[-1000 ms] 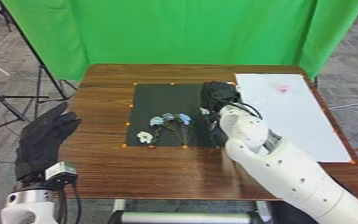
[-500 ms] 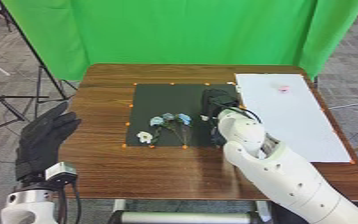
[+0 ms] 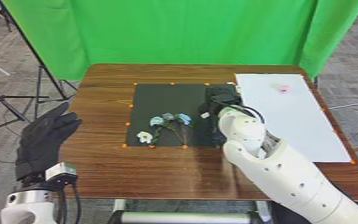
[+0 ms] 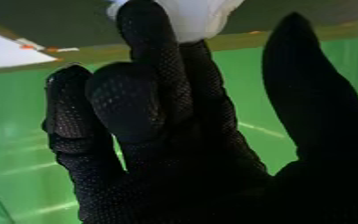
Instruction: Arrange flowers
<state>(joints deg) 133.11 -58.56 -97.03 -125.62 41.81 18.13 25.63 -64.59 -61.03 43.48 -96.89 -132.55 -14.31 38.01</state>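
Right hand: fingers loosely closed on white flower, mat's right
Left hand: fingers straight
Flower: probably being placed; next, release it

A bright green curtain hangs in folds behind the brown wooden worktop, whose far corners are rounded. Patchy grey carpet covers the floor around it. To the left, a thin black stand spreads its legs; a pale cable lies to the right. Soft light gleams on the worktop towards its near edge
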